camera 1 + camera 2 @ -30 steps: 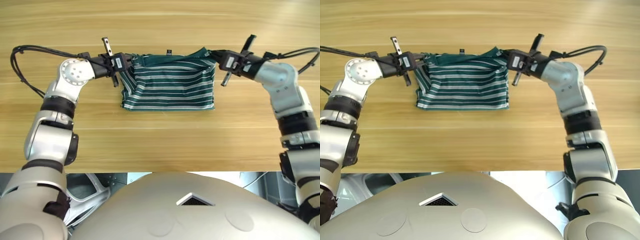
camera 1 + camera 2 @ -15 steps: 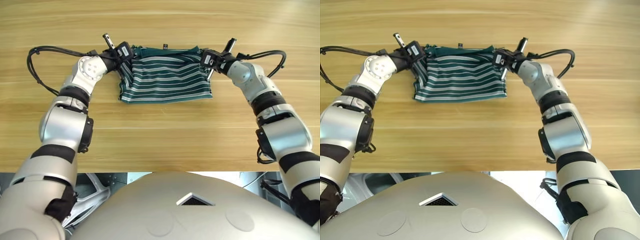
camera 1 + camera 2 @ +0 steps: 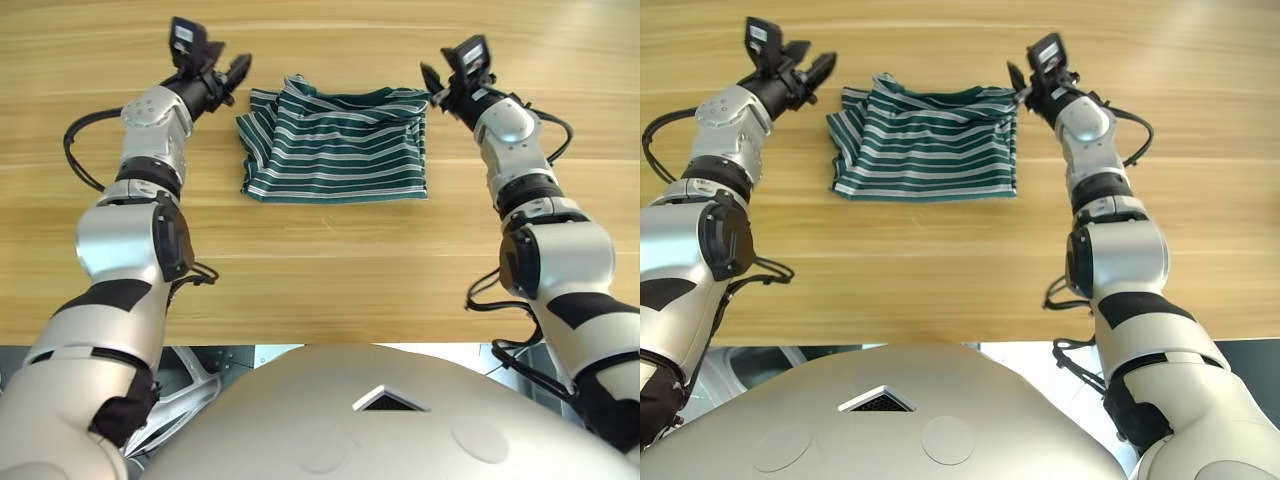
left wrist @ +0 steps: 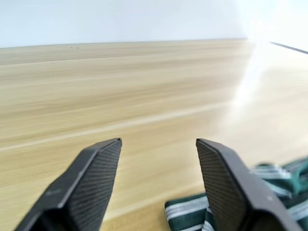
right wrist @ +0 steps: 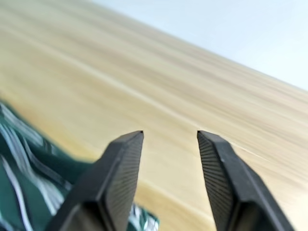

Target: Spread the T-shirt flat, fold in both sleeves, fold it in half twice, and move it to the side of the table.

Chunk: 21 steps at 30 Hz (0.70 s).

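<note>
the dark green t-shirt with white stripes (image 3: 335, 150) lies folded into a rough rectangle on the light wooden table (image 3: 320, 260). its far edge is rumpled and bunched, and its near edge is straight.

the left gripper (image 3: 232, 72) hovers just past the shirt's far left corner, on the outer side of it and clear of the cloth. its two black fingers (image 4: 96, 168) are spread wide with nothing between them. in the left wrist view bare wood shows through the gap, and a striped corner of the cloth lies beside one fingertip, apart from it.

the right gripper (image 3: 432, 80) sits at the shirt's far right corner, very close to the raised green edge there. i cannot tell whether it touches the fabric. its ribbed fingers (image 5: 120, 168) are likewise parted and hold nothing, with striped cloth lying next to the gripper on the side toward the other hand.

the two grippers are well apart, with the shirt between them.
</note>
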{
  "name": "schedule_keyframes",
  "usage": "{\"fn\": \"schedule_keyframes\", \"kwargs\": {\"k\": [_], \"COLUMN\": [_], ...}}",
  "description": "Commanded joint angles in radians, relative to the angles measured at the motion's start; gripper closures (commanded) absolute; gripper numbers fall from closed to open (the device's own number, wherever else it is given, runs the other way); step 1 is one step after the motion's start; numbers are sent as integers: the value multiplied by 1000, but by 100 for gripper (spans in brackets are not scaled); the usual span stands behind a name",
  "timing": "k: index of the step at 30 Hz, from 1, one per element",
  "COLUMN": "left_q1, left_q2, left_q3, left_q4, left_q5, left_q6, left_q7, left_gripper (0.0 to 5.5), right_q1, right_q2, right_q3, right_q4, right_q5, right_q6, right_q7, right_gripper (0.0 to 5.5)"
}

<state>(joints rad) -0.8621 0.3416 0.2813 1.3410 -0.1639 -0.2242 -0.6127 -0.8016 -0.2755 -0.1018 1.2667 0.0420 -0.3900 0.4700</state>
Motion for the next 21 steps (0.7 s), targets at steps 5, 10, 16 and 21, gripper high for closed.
{"fn": "schedule_keyframes", "kwargs": {"k": [5, 10, 16, 21], "left_q1": [78, 212, 283, 296], "left_q2": [-17, -31, -67, -77], "left_q3": [194, 197, 166, 155], "left_q4": [-92, -200, -246, -243], "left_q5": [-234, -277, -271, -274], "left_q6": [-50, -145, -191, -196], "left_q7": [-418, -622, -636, -616], "left_gripper": [137, 132, 132, 132], "right_q1": [62, 233, 357, 401], "right_q2": [-53, -142, -217, -228], "right_q3": [-32, 122, 290, 393], "right_q4": [-44, -167, -192, -201], "right_q5": [24, -102, -297, -394], "right_q6": [-146, -345, -385, -382], "right_q7": [181, 365, 331, 240], "right_gripper": [205, 118, 24, 12]}}
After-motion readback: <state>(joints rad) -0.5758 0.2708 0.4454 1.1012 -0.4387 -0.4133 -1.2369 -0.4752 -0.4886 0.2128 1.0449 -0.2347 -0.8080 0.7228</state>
